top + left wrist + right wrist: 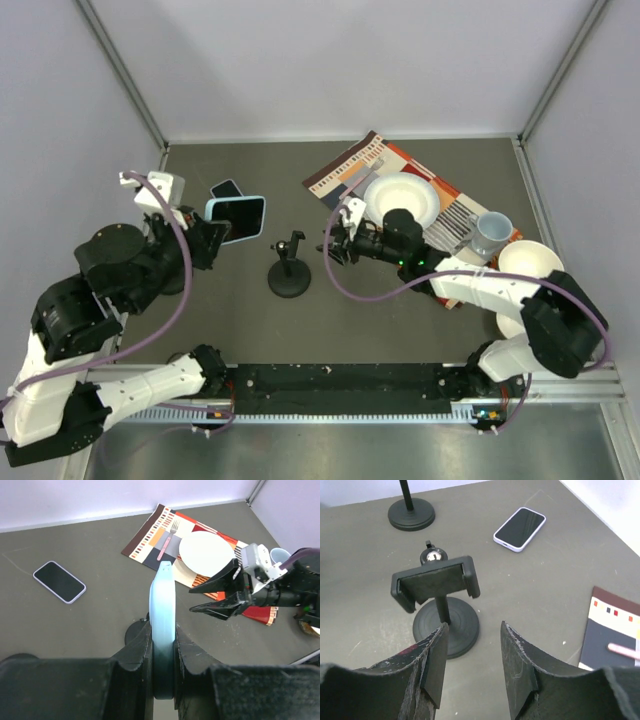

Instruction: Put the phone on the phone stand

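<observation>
My left gripper (163, 645) is shut on the phone (162, 595), which has a light blue case and stands on edge between the fingers. From above, the phone (236, 218) is held off the table, left of the black phone stand (290, 265). The stand's clamp (436, 582) sits empty on a thin post over a round base. My right gripper (473, 630) is open with nothing between its fingers, just right of the stand (330, 245).
A second phone (226, 189) in a pale case lies flat at the back left. A patterned mat (345, 170) with a white plate (402, 200), a mug (490, 232) and a bowl (530, 260) fills the right. Another black round base (411, 514) stands left of the stand.
</observation>
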Robot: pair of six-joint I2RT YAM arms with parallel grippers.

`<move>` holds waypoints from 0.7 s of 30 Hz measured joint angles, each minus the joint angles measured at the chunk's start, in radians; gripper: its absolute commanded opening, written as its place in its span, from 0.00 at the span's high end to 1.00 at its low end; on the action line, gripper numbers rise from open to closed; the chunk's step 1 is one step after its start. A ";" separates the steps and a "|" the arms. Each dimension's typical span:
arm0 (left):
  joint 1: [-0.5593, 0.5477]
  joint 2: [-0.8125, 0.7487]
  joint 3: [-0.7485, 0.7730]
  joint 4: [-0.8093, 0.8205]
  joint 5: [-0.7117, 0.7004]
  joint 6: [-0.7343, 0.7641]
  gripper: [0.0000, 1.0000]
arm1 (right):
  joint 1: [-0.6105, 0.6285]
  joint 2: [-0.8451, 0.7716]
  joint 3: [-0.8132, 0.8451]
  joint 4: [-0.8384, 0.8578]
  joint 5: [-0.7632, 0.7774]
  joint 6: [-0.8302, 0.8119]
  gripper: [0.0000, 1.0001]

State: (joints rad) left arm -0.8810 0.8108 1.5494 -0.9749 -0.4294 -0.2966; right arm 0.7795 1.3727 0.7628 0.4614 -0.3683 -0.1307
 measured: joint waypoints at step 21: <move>0.000 -0.045 -0.072 -0.095 0.021 -0.058 1.00 | 0.058 0.177 0.109 0.108 -0.024 -0.186 0.61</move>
State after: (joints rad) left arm -0.8810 0.7654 1.4769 -1.0702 -0.4080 -0.3550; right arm 0.8375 1.5497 0.8715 0.5697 -0.3920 -0.3168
